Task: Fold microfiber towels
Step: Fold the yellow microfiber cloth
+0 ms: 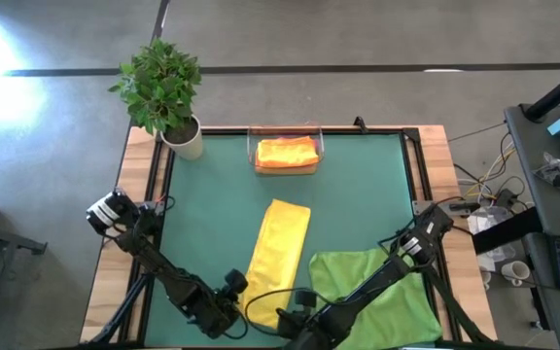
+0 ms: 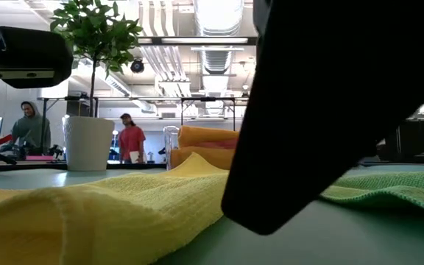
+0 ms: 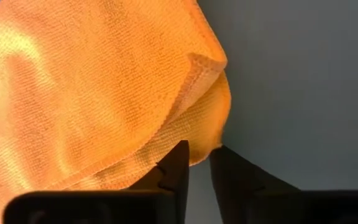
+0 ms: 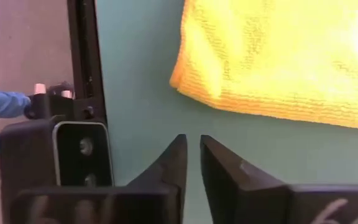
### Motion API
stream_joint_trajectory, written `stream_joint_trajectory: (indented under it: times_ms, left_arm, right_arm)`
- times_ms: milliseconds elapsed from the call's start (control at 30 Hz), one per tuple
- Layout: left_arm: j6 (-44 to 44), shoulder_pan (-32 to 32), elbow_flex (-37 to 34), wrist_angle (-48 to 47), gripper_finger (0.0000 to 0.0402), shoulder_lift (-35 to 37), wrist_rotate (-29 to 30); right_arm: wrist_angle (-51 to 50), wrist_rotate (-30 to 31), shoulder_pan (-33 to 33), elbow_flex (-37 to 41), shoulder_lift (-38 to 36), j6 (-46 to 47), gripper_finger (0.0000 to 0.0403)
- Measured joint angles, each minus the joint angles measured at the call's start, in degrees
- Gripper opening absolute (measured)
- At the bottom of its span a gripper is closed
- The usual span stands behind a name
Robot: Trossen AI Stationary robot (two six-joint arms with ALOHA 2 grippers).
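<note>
A yellow microfiber towel [image 1: 278, 255], folded into a long strip, lies on the dark green mat [image 1: 212, 214]. Its near end [image 3: 104, 93] is at my left gripper [image 3: 199, 155], which is slightly open at that end's corner. My right gripper [image 4: 193, 146] hovers over bare mat just beside the same near end [image 4: 278, 56]; its fingers stand a narrow slit apart with nothing between them. A green towel [image 1: 372, 282] lies spread at the near right, under my right arm. Folded orange towels [image 1: 286, 153] sit in a clear tray [image 1: 253, 146] at the far edge. My left gripper's two fingertips stand slightly apart at the rounded corner of the yellow towel's near end [image 3: 211, 138], not yet pinching it. Two layers show at that corner, the upper one with its hemmed edge [image 3: 194, 62]. The fingers slant down from the near left. The towel lies slack on the mat.
A potted plant [image 1: 168, 97] stands at the far left corner. The table's black frame [image 4: 82, 56] runs close beside my right gripper. People stand in the room beyond the table [image 2: 131, 140]. Bare mat lies left of the yellow strip.
</note>
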State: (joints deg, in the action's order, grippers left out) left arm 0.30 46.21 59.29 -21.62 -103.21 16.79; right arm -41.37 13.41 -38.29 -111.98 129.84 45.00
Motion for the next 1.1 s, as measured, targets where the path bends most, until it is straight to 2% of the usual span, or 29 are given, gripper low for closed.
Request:
stream_joint_trajectory:
  times_ms: [100,233,500,800,1100]
  left_arm:
    - [0.0,-0.1,0.0,0.0,0.0036,0.1,-0.1]
    - [0.1,-0.4,0.3,-0.5,0.0042,0.2,-0.2]
    - [0.1,-0.9,1.6,-0.4,0.0111,0.2,-0.1]
    - [-1.9,-0.9,2.7,-0.4,0.0191,0.2,0.3]
    - [-4.4,-0.9,3.4,0.0,0.0206,-1.0,0.7]
  right_arm:
    - [-0.4,-0.3,0.2,0.0,0.0,0.0,0.0066]
    - [-0.6,-0.3,0.2,0.0,0.0,-1.2,0.0113]
    - [-2.6,-0.3,0.2,0.0,0.0,-2.4,0.0176]
    - [-3.1,-0.3,0.2,0.0,0.0,-3.1,0.0187]
    - [-3.1,-0.3,0.2,0.0,0.0,-4.1,0.0187]
